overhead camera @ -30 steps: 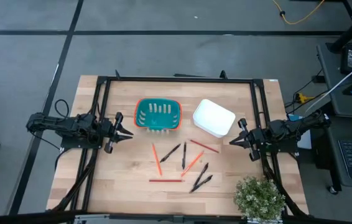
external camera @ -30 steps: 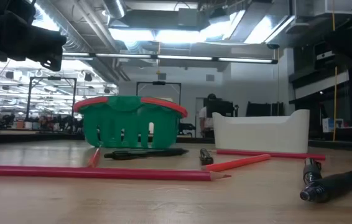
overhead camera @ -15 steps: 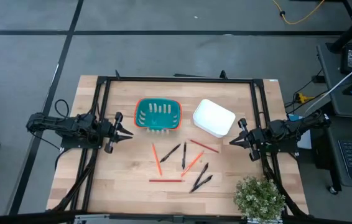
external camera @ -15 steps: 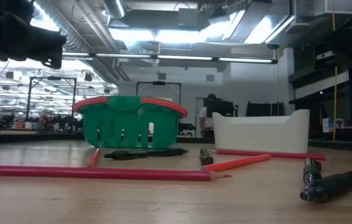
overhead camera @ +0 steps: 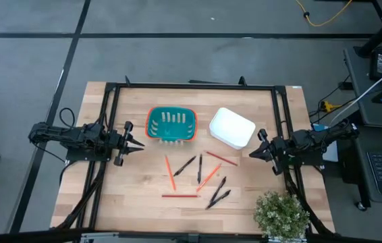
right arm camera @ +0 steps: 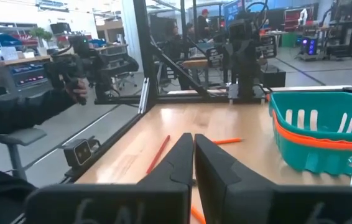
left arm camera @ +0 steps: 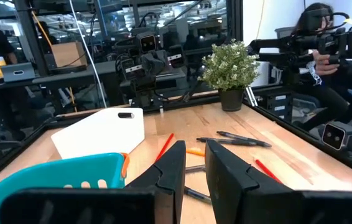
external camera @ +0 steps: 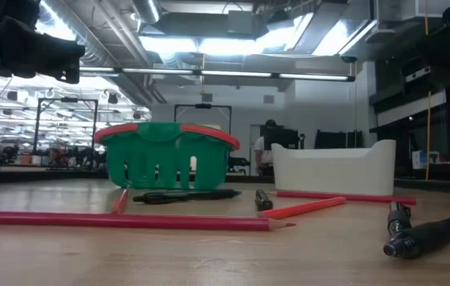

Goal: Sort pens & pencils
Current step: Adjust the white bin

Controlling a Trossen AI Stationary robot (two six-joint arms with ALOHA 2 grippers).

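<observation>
Your tabletop (overhead camera: pixel 137 196) is wood, framed by a black rail, with both arms parked low at its two sides. The teal basket (overhead camera: pixel 171 125) sits toward the far edge, left of centre, and you can see its orange rim in the low view. Just right of it, apart from it, lies the white bin (overhead camera: pixel 232 127), tilted at an angle. A potted plant (overhead camera: pixel 281 214) stands at the near right corner.

Your left end effector (overhead camera: pixel 135 144) hovers near the left edge, pointing inward at the basket's near left corner; its fingers (left arm camera: pixel 171 167) stand a narrow slot apart and clamp nothing. Your right end effector (overhead camera: pixel 253 153) waits at the right edge, just below the white bin, its fingers (right arm camera: pixel 181 157) pressed together and empty.

Now the task items, all loose on the tabletop in front of the basket and bin, between the two arms. The pencils (overhead camera: pixel 179 196) are four red-orange sticks: one flat along the near side, one slanting under the basket, one below the bin, one in the middle. The pens (overhead camera: pixel 200 168) are black, scattered among them, two lying close together nearest the plant. None sits in either container.
</observation>
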